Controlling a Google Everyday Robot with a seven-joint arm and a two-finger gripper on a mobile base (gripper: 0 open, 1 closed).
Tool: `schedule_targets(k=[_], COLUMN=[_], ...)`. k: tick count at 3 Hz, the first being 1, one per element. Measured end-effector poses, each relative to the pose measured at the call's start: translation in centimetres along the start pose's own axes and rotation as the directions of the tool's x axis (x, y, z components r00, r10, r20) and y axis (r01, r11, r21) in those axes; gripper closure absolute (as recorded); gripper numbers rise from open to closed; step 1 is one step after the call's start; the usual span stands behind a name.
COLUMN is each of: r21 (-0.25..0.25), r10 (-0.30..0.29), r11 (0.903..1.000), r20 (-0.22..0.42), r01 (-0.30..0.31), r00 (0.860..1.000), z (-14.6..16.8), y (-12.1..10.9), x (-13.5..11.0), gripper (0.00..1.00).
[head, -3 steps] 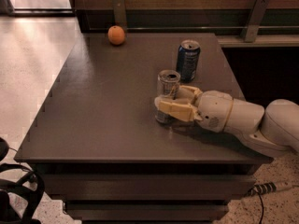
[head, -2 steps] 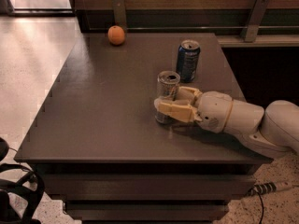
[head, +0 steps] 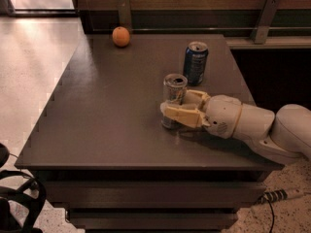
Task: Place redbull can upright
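Note:
The redbull can (head: 174, 87) is slim and silver-grey with an open shiny top. It stands upright on the dark table (head: 107, 110), right of centre. My gripper (head: 176, 106) reaches in from the right, low over the table. Its cream fingers (head: 182, 115) sit on either side of the can's lower half and are opening. The near finger hides part of the can's body. The white arm (head: 252, 125) runs off to the right edge.
A shorter, wider dark blue can (head: 195, 63) stands upright just behind the redbull can. An orange (head: 121, 36) lies at the table's back left. A railing and wall run behind the table. A power strip (head: 279, 195) lies on the floor at the right.

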State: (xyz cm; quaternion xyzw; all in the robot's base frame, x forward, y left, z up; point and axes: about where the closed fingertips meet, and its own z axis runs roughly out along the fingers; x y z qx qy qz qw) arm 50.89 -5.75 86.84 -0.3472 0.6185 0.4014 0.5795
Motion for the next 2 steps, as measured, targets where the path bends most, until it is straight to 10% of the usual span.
schedule_targets(k=[2], r21=[-0.008], r10=[-0.002], r11=[1.0000], r20=[-0.001], r01=[0.002], r00=[1.000], z=[0.37], y=[0.28], x=[-0.10], gripper=[0.00])
